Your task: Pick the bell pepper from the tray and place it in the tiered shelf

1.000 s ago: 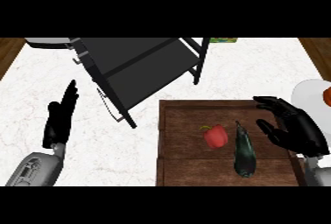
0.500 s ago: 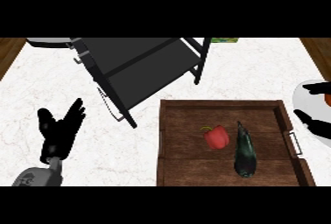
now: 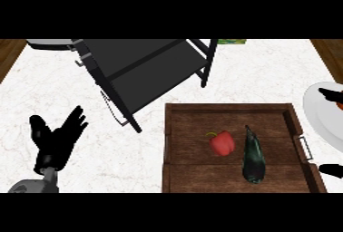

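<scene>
Bell pepper (image 3: pixel 222 143) lies in the wooden tray (image 3: pixel 231 108), just beside a dark eggplant (image 3: pixel 253 156), with nothing over it, so it can be taken from above. The tiered shelf (image 3: pixel 147 68) stands behind on the desk (image 3: pixel 268 68). Left robot hand (image 3: pixel 57 140) rests spread apart, fingers up, at lower left. Right robot hand (image 3: pixel 332 170) barely shows at the right edge; its state cannot be told.

A white marble tabletop (image 3: pixel 134 158) with faint pinkish veins spreads all around the left hand (image 3: pixel 57 138). Ahead of that hand, past the tabletop's left edge, lies a strip of brown wood (image 3: pixel 10 56). A matching strip (image 3: pixel 331 50) shows well off to its right.
</scene>
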